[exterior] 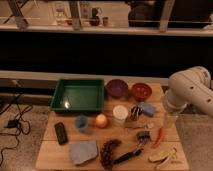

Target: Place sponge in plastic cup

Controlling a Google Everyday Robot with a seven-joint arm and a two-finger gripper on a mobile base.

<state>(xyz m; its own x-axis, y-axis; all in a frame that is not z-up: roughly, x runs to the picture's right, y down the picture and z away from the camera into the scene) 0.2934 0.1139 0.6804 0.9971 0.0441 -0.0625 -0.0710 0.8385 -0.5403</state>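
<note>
Our gripper [170,119] hangs under the pale arm [189,90] at the right edge of the worktop [50,156], and we cannot tell whether its jaws are apart or together. The sponge [147,108] lies untouched on the worktop in front of the red bowl [141,91], apart from the gripper, with a small dark object [135,113] just beside it on the left. The white cup [120,114] stands just past that object, and the blue cup [81,123] stands farther left, beside the orange ball [101,120]. We judge the grasp not yet begun. The crowding worries us: a descent slightly off could catch the dark object or push the sponge against the red bowl. A soft block may also squash and slip out. On the carry, we might knock the cup over or choose the wrong one.
</note>
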